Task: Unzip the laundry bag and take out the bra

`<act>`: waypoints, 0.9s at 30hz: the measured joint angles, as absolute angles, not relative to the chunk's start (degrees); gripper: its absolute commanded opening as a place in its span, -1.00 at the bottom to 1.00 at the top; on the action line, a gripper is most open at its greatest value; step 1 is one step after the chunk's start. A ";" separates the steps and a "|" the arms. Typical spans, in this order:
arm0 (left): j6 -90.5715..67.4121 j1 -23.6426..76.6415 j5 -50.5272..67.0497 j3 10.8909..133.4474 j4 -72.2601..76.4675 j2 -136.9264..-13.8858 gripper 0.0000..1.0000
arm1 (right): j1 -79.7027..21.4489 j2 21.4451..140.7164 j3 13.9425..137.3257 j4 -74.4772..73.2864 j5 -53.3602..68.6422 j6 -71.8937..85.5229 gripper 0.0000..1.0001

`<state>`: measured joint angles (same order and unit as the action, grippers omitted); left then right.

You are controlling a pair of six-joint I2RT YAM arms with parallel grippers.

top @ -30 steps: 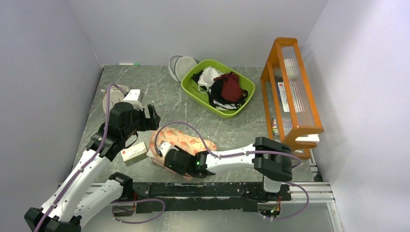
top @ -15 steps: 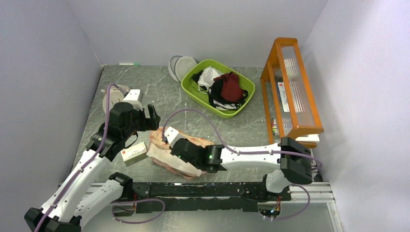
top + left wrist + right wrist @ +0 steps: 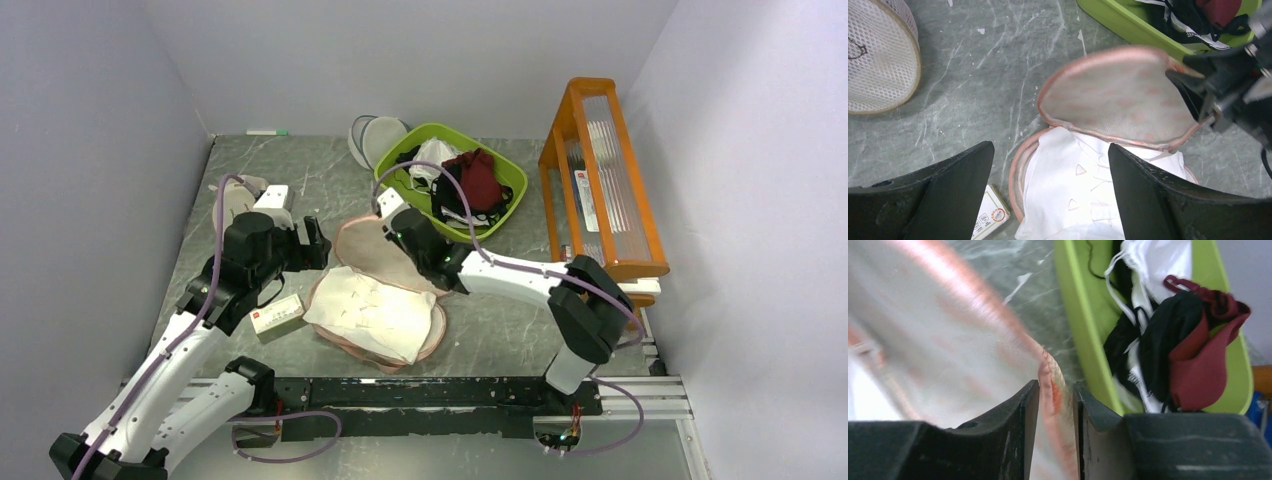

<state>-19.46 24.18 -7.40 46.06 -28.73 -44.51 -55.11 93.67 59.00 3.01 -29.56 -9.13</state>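
Observation:
The peach-pink laundry bag point(image 3: 372, 250) lies open in the middle of the table, its upper half point(image 3: 1118, 97) raised toward the back. My right gripper point(image 3: 392, 218) is letting that half go. Its jaws point(image 3: 1055, 390) are opening around the flower-printed rim point(image 3: 1049, 372). The cream-white bra point(image 3: 370, 312) lies uncovered in the lower half. My left gripper point(image 3: 308, 245) hovers at the bag's left end, open and empty. In the left wrist view it point(image 3: 1050, 150) hangs above the bra point(image 3: 1073, 185).
A green basket point(image 3: 505, 205) of garments, a dark red one point(image 3: 1203, 365) among them, stands just behind the right gripper. An orange rack point(image 3: 600, 180) fills the right side. A small box point(image 3: 277, 317) lies left of the bag. A round mesh pouch point(image 3: 878, 60) sits at far left.
My right gripper has swung from the bag's near side up and toward the back, flipping the upper half open and uncovering the bra. The left arm has not moved.

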 measured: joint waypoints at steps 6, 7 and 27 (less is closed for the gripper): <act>-19.46 24.18 -7.42 46.06 -28.69 -44.29 0.92 | -49.56 102.72 67.07 3.49 -29.10 -11.38 0.22; -19.46 24.18 -7.42 46.06 -28.69 -44.29 0.92 | -49.39 103.79 68.58 2.44 -29.02 -11.00 0.42; -19.44 24.16 -7.29 46.06 -28.56 -45.08 0.93 | -52.82 74.81 56.62 -14.28 -10.68 20.05 0.85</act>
<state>-19.44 24.16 -7.29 46.06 -28.56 -45.08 -52.82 74.81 56.62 -14.28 -10.68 20.05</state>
